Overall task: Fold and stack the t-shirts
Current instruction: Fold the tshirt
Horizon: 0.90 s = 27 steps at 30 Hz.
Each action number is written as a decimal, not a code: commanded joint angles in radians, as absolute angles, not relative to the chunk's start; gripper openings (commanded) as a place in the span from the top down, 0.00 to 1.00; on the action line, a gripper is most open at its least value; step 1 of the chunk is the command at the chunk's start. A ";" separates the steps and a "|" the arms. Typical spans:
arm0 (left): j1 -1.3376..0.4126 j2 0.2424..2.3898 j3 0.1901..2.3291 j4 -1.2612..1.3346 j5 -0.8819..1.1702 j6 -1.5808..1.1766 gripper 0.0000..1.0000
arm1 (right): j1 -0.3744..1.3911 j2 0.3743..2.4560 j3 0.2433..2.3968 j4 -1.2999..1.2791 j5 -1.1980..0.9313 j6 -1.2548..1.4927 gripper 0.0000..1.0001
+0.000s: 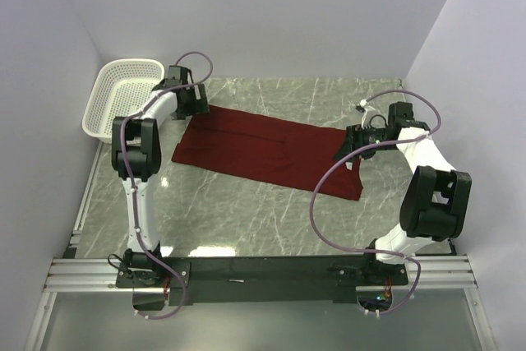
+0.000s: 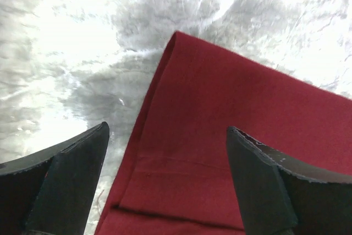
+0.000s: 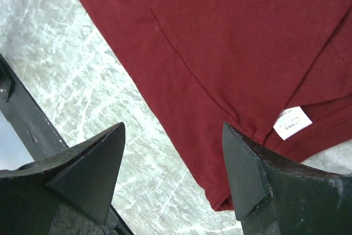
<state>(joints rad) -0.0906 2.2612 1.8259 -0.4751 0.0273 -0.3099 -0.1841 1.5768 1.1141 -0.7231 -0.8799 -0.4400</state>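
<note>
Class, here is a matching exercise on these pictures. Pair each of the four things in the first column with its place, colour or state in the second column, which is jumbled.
Column 1
1. t-shirt
2. basket
3. left pincer
4. neck label

Column 2
A. small and white, close to the right pincer
B. white mesh, at the far left corner of the table
C. dark red, lying flat across the table
D. open, over the left end of the t-shirt

Right pairs: 1-C, 2-B, 3-D, 4-A.
</note>
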 commanded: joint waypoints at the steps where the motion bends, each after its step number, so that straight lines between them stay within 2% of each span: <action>1: -0.097 2.252 1.879 -0.488 0.005 -0.319 0.09 | -0.190 1.546 1.106 -0.689 -0.856 -0.439 0.23; 4: -0.097 2.188 1.830 -0.431 0.040 -0.314 0.10 | -0.177 1.598 1.161 -0.695 -0.825 -0.440 0.27; 5: -0.097 2.130 1.783 -0.414 0.052 -0.313 0.10 | -0.149 1.652 1.190 -0.712 -0.780 -0.448 0.35; 9: -0.097 1.970 1.672 -0.328 0.078 -0.310 0.06 | -0.108 1.767 1.308 -0.726 -0.698 -0.379 0.51; 14: -0.098 1.771 1.513 -0.275 0.165 -0.330 0.05 | -0.022 1.870 1.397 -0.715 -0.537 -0.368 0.58; 16: -0.100 1.726 1.426 -0.265 0.208 -0.375 0.13 | 0.023 1.899 1.429 -0.716 -0.482 -0.367 0.61; 17: -0.110 1.686 1.401 -0.274 0.222 -0.393 0.17 | 0.032 1.928 1.440 -0.718 -0.460 -0.362 0.67; 19: -0.127 1.645 1.311 -0.273 0.259 -0.423 0.35 | 0.052 1.959 1.474 -0.719 -0.404 -0.357 0.74; 20: -0.141 1.590 1.275 -0.272 0.270 -0.431 0.43 | 0.058 1.992 1.489 -0.721 -0.382 -0.348 0.82; 21: -0.146 1.557 1.237 -0.252 0.284 -0.442 0.61 | 0.060 2.009 1.505 -0.739 -0.370 -0.348 0.85; 23: -0.147 1.458 1.132 -0.236 0.290 -0.454 0.82 | 0.066 2.043 1.535 -0.750 -0.335 -0.348 0.89; 24: -0.147 1.424 1.105 -0.239 0.282 -0.454 0.98 | 0.069 2.052 1.543 -0.758 -0.316 -0.350 0.90; 27: -0.147 1.303 1.020 -0.256 0.259 -0.446 0.99 | 0.080 2.095 1.581 -0.784 -0.259 -0.357 0.91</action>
<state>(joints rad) -0.1532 1.4277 1.0527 -0.2787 0.2440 -0.4332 0.0734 2.0731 1.5196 -0.7403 -0.3576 -0.3569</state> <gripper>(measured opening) 0.014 0.096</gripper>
